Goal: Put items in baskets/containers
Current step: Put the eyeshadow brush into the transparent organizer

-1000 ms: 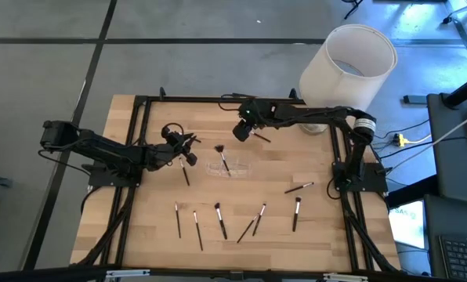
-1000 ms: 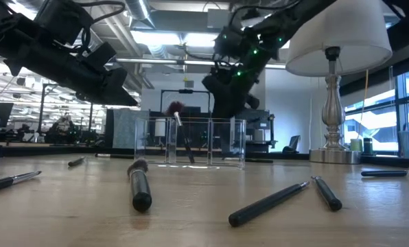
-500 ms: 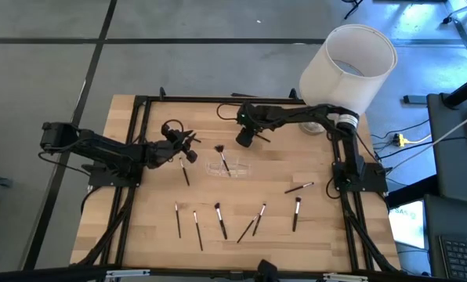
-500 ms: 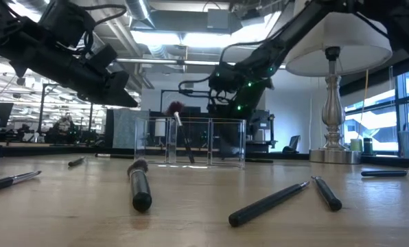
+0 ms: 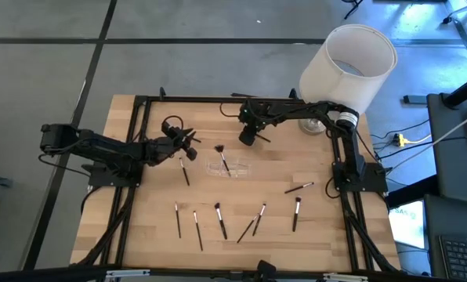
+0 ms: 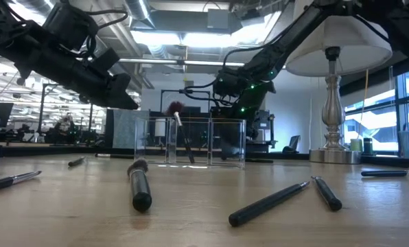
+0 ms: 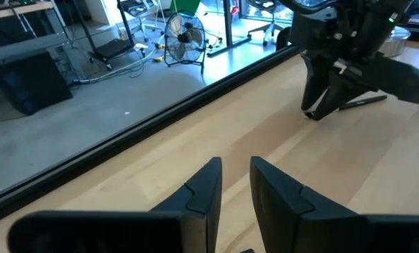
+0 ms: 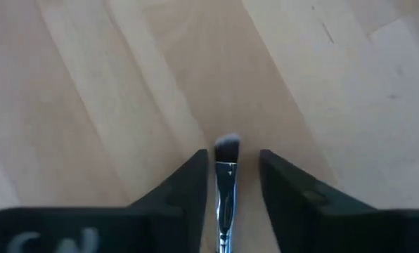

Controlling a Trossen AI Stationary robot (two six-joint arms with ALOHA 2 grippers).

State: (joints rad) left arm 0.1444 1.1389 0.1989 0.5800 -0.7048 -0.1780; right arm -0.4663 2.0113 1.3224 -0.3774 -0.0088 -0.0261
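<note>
My right gripper is low over the far middle of the table, open. Its fingers stand on either side of a thin brush with a pale tip, which lies on the wood and points along them; I cannot tell whether they touch it. The brush's handle shows to the gripper's right. My left gripper hovers left of the clear container, open by a narrow gap and empty. One brush leans inside the container, bristles up. Several brushes lie on the near half.
A lamp stands at the far right corner, its base just right of my right arm and its big white shade above. A brush lies just near of my left gripper, two more toward the right. A black frame rims the table.
My right gripper has come down toward the table and moved a little toward the near side, settling over the brush beside the lamp. That brush has stayed where it lay.
</note>
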